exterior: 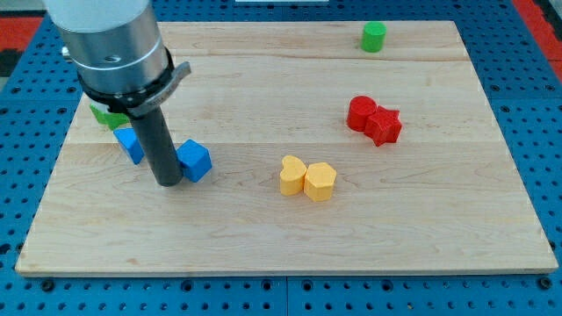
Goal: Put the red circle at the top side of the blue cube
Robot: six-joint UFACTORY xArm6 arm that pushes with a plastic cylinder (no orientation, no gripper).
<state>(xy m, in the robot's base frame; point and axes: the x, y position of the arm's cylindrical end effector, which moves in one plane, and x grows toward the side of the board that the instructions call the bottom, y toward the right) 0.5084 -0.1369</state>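
Note:
The red circle lies right of the board's centre and touches a red star-shaped block on its right. The blue cube sits left of centre. My tip rests on the board right against the blue cube's left side, far to the left of the red circle. A second blue block lies just left of the rod, partly hidden by it.
Two yellow blocks touch each other below the board's centre. A green cylinder stands near the top edge. Another green block shows at the left, mostly hidden behind the arm. The wooden board lies on a blue pegboard.

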